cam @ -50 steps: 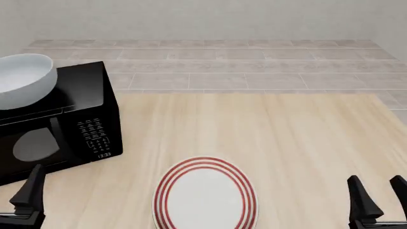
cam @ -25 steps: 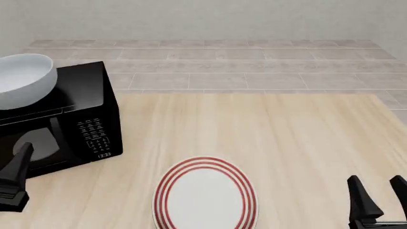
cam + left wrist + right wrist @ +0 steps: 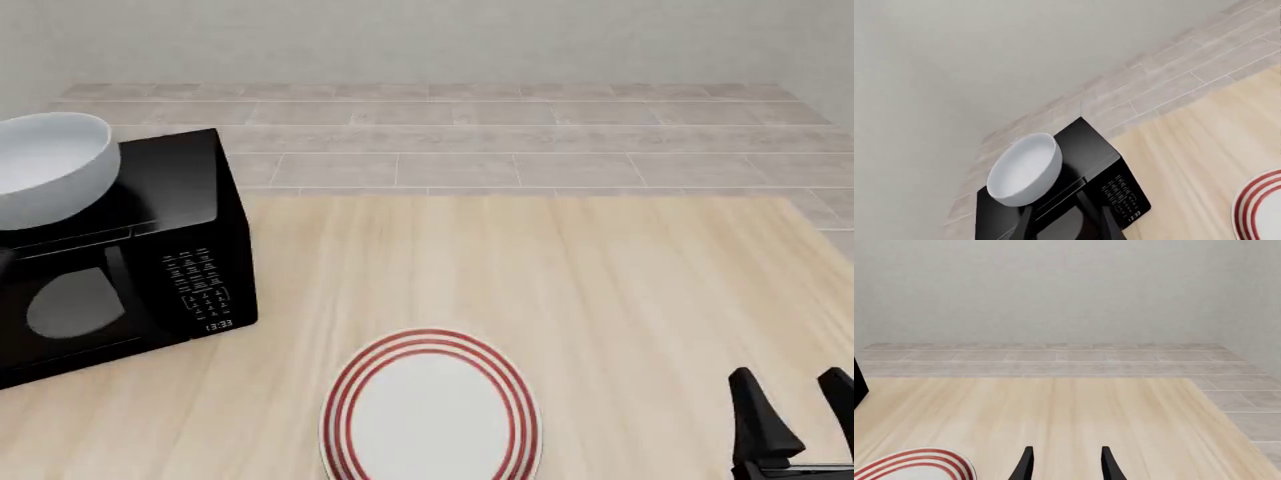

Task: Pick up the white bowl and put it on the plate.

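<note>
The white bowl (image 3: pixel 47 165) sits upright on top of a black microwave at the table's far left; it also shows in the left wrist view (image 3: pixel 1024 170). The plate (image 3: pixel 430 410), white with red rings, lies flat near the front middle of the table; it also shows in the left wrist view (image 3: pixel 1257 210) and the right wrist view (image 3: pixel 914 467). My left gripper (image 3: pixel 1064 227) is out of the front view; its two dark fingers stand apart, empty, short of the bowl. My right gripper (image 3: pixel 794 420) is open and empty at the front right, to the right of the plate.
The black microwave (image 3: pixel 147 260) stands at the table's left edge with its door and keypad facing front. A tiled floor and a grey wall lie beyond the table's far edge (image 3: pixel 534 197).
My left gripper has risen and moved left, leaving the front view. The right gripper, bowl and plate have not moved.
</note>
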